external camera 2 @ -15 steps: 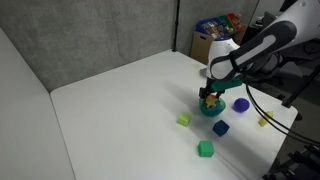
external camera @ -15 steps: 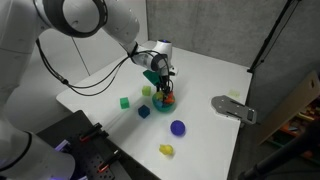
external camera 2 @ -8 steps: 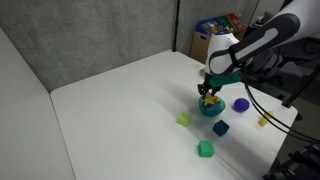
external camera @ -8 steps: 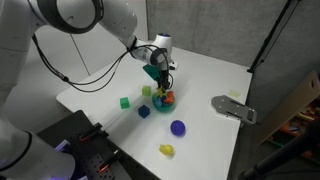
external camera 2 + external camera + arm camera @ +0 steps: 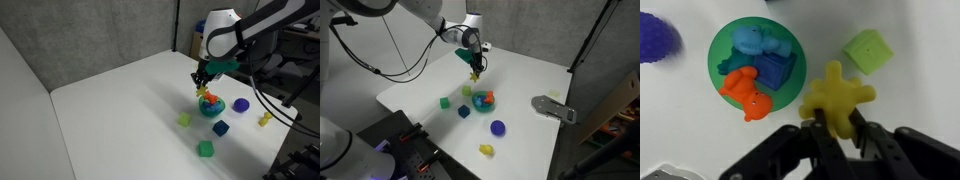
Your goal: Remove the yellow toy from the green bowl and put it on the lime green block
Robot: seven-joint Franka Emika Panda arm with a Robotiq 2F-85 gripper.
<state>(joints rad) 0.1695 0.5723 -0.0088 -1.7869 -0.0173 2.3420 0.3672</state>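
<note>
My gripper [image 5: 837, 125] is shut on the yellow toy [image 5: 838, 100], a small knobbly piece that hangs in the air. In both exterior views the gripper [image 5: 476, 67] [image 5: 204, 80] holds it a little above the table, higher than the green bowl [image 5: 484, 104] [image 5: 211, 110]. In the wrist view the green bowl [image 5: 718, 45] lies to the left with a blue toy [image 5: 762, 52] and an orange toy [image 5: 745, 92] inside. The lime green block [image 5: 868, 52] [image 5: 467, 91] [image 5: 184, 119] sits on the table next to the bowl, with nothing on it.
A darker green cube [image 5: 445, 101] [image 5: 205, 148], a dark blue cube [image 5: 464, 111] [image 5: 220, 128], a purple ball [image 5: 498, 127] [image 5: 240, 104] and an oblong yellow toy [image 5: 487, 150] [image 5: 264, 120] lie on the white table. A grey device [image 5: 553, 108] sits at the table edge.
The gripper was down in the bowl; it has shut on the yellow toy and risen with it, clear of the bowl.
</note>
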